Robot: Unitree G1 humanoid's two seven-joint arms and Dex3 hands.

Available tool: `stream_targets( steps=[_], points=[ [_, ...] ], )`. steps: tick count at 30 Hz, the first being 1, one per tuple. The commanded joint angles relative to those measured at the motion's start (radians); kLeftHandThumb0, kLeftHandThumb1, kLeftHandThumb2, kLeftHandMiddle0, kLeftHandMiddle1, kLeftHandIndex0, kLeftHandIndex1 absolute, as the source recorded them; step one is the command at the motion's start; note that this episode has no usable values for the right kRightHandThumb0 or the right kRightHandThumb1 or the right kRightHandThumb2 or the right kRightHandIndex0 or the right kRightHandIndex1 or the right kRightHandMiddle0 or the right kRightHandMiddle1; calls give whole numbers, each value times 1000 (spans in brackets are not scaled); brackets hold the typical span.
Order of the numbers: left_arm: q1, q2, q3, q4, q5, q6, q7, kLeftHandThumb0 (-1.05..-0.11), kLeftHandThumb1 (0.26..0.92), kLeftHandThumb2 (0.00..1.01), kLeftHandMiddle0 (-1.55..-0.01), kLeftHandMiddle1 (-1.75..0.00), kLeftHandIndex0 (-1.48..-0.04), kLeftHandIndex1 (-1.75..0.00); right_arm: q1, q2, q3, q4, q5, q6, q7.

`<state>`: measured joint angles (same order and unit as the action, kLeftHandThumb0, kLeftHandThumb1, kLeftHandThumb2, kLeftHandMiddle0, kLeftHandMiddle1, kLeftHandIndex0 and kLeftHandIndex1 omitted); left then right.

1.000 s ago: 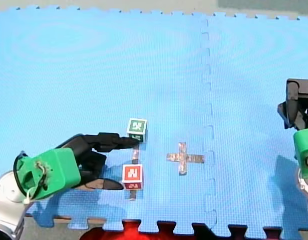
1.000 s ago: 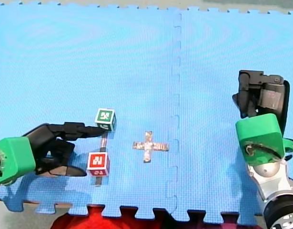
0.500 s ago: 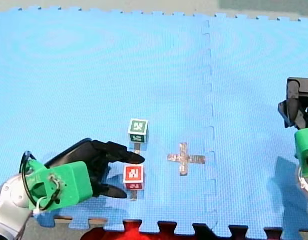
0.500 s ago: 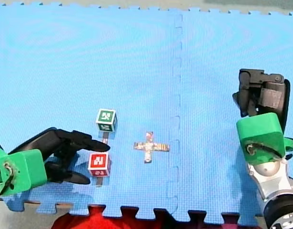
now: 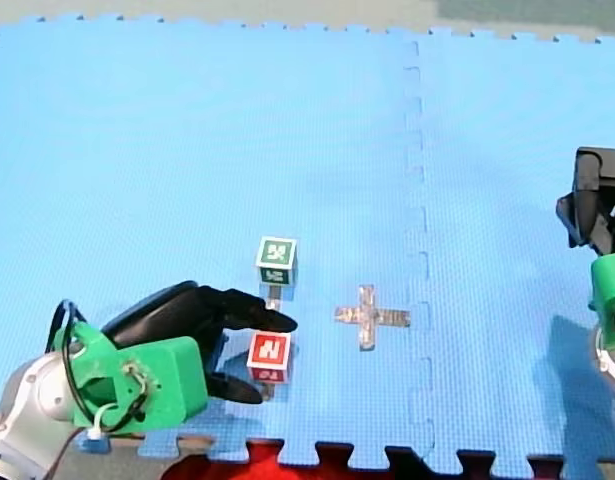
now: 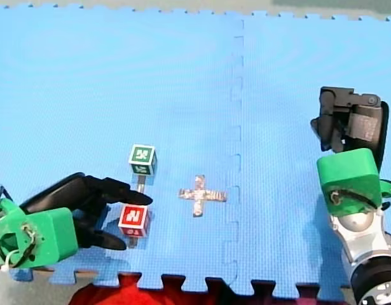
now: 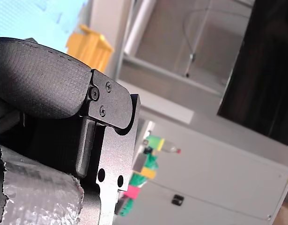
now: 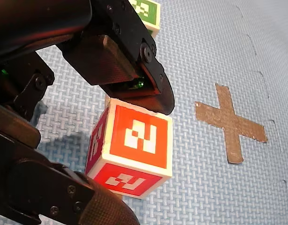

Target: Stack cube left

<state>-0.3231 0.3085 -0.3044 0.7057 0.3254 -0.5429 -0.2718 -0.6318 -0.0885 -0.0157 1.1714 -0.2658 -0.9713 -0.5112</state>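
Near the front edge of the blue foam mat, your left hand has dropped back from the green cube to the red cube, which sits just in front of the green one. That likely puts the pick under way: its fingers close on the red cube, one on the far edge, the thumb at the near corner, palm low. Your right hand hangs at the mat's right side, holding nothing; open or closed, you cannot tell.

Behind near cube, far cube (tape cross rightward)
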Motion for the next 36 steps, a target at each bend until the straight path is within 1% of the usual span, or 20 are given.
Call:
stream_targets(
  steps=[1,4,11,14,16,17,18,20,21,22,24,25,27,31,36],
  points=[
    [36,-9,-24,-14,40,23,21,-727,666,0,-936,-1746,-779,-5,1,-4,0,-5,0,4,-6],
    [53,-11,-30,-42,69,48,72,-704,662,0,-922,-1746,-780,-4,1,-3,0,-5,1,4,-6],
    [78,-22,-35,-83,93,90,141,-635,648,0,-903,-1746,-801,-10,-2,-1,0,-10,2,7,-4],
    [81,-17,-46,-89,129,86,187,-617,647,0,-927,-1660,-803,-5,-2,1,0,-15,2,7,-4],
    [79,-10,-58,-88,167,76,234,-610,647,0,-971,-1565,-802,-6,-1,1,-1,-19,6,3,2],
    [78,-7,-63,-86,185,73,258,-606,650,1,-997,-1541,-860,-31,0,2,-2,-20,8,0,5],
    [79,-9,-71,-89,213,84,294,-578,667,7,-1035,-1517,-974,-75,1,2,-3,-21,11,-4,9],
    [77,-16,-83,-89,260,96,365,-480,700,15,-1085,-1514,-1170,-155,2,3,-5,-21,16,-10,17],
    [75,-17,-87,-83,272,92,391,-435,716,16,-1100,-1523,-1233,-180,3,3,-6,-21,18,-12,19],
    [70,-18,-90,-69,277,80,409,-431,728,15,-1101,-1539,-1253,-185,3,3,-7,-21,19,-14,20],
    [60,-22,-91,-24,267,36,438,-440,750,12,-1078,-1601,-1250,-172,4,3,-8,-22,21,-15,23],
    [53,-22,-94,-1,265,13,451,-460,765,12,-1053,-1631,-1250,-168,5,3,-9,-22,21,-16,24],
    [42,-21,-98,30,266,-20,470,-468,775,9,-1025,-1655,-1249,-165,6,2,-9,-22,21,-16,23],
    [24,-22,-103,72,265,-61,488,-471,782,5,-984,-1692,-1244,-156,6,0,-8,-21,13,-12,11],
    [12,-26,-108,103,264,-87,506,-478,790,4,-949,-1727,-1249,-150,6,-3,-5,-21,0,-8,-8]
  ],
)
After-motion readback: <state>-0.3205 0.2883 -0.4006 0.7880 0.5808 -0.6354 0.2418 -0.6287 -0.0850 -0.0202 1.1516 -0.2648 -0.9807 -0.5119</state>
